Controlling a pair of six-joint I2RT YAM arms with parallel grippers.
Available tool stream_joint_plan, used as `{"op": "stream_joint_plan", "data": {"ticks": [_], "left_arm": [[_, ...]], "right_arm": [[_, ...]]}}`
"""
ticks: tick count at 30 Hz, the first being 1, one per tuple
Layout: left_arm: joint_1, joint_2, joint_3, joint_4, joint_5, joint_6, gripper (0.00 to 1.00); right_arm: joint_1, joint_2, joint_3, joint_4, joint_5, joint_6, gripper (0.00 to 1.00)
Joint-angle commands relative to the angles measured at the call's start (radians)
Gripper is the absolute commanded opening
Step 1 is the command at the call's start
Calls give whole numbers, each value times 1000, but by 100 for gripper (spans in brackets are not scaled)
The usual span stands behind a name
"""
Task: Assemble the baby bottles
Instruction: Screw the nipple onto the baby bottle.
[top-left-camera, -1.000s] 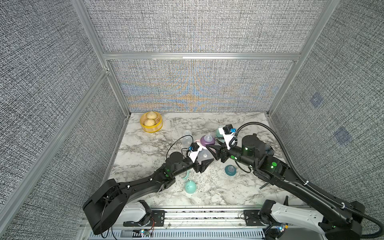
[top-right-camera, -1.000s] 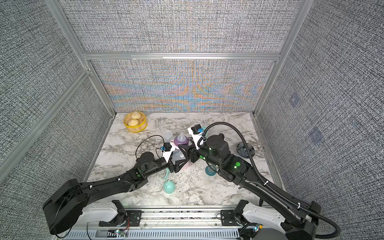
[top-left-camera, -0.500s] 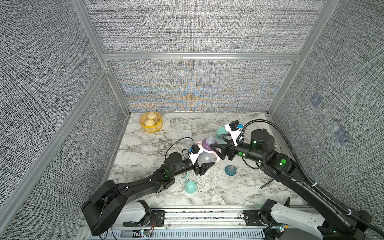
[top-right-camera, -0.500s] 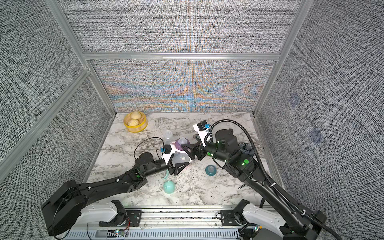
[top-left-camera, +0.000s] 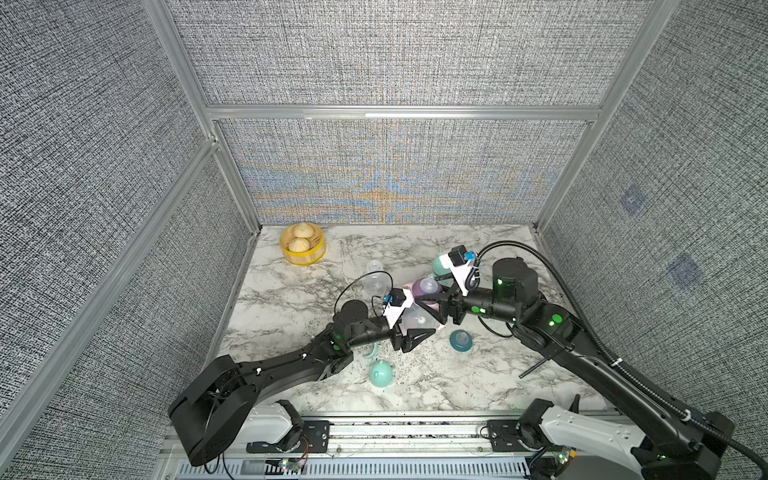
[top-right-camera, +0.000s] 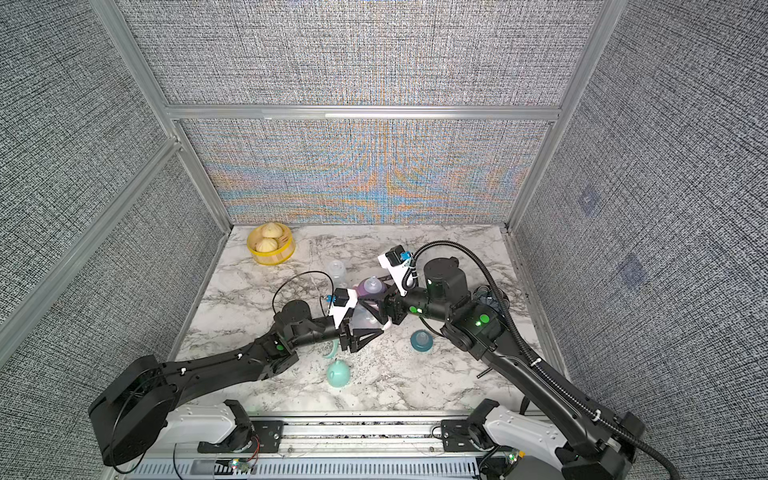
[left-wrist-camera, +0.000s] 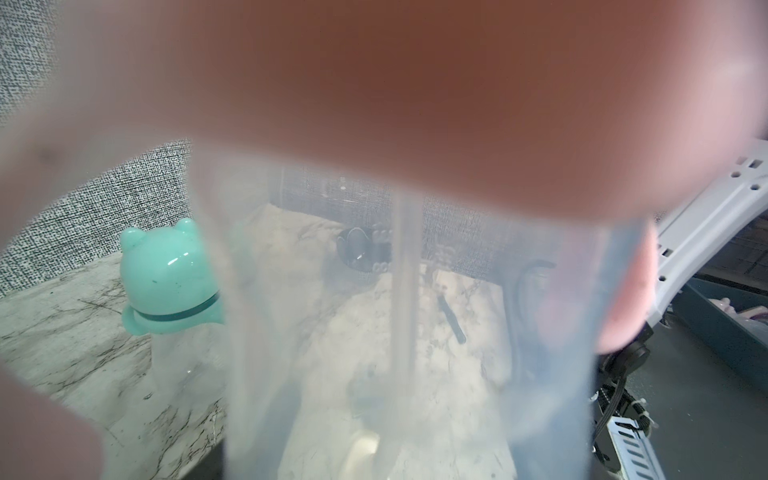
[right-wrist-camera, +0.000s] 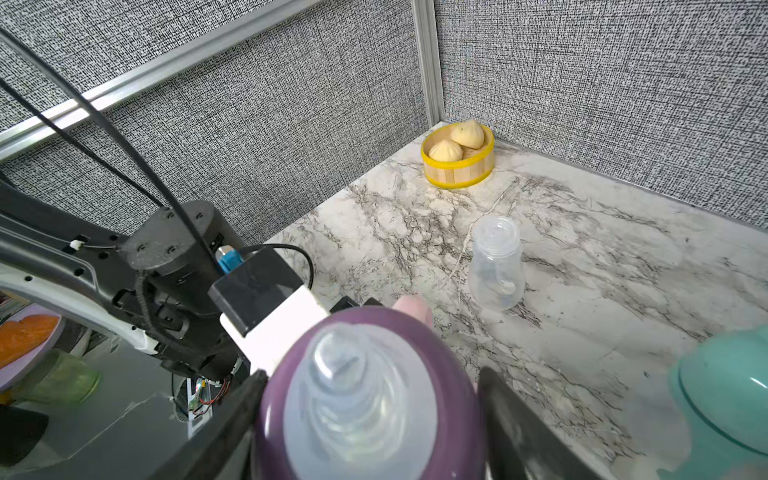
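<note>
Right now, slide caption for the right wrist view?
Right gripper flanks purple nipple collar; clear plastic bottle and yellow steamer basket stand beyond on marble table.

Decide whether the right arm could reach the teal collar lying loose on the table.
Probably yes. The teal collar lies uncovered near the right hand, with nothing over it. But that hand's fingers stand either side of the purple collar, so it would have to back off first.

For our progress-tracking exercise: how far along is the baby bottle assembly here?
Done: one mint-capped bottle looks assembled. In hand: the left gripper is shut on a clear bottle while the right gripper brackets its purple collar; no cap on it. Left: a bare bottle, a teal collar and a mint cap sit separate.
</note>
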Motion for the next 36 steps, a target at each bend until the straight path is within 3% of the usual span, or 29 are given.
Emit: {"op": "stream_joint_plan", "data": {"ticks": [1, 5, 13, 18, 24, 36], "left_arm": [[1, 9, 15, 17, 21, 9, 0], [0, 30, 26, 16, 34, 2, 0], [0, 34, 16, 38, -14, 2, 0], [0, 10, 3, 29, -143, 29, 0], [-1, 3, 3, 33, -280, 26, 0], [-4, 17, 14, 40, -287, 23, 0]], "right_arm": [[0, -8, -7, 47, 16, 11, 75], [0, -15, -27, 86, 18, 29, 74], [7, -6, -50, 119, 36, 65, 55], [73, -6, -56, 129, 156, 78, 45], [227, 23, -30, 134, 441, 63, 37], [358, 157, -2, 253, 615, 102, 34]]}}
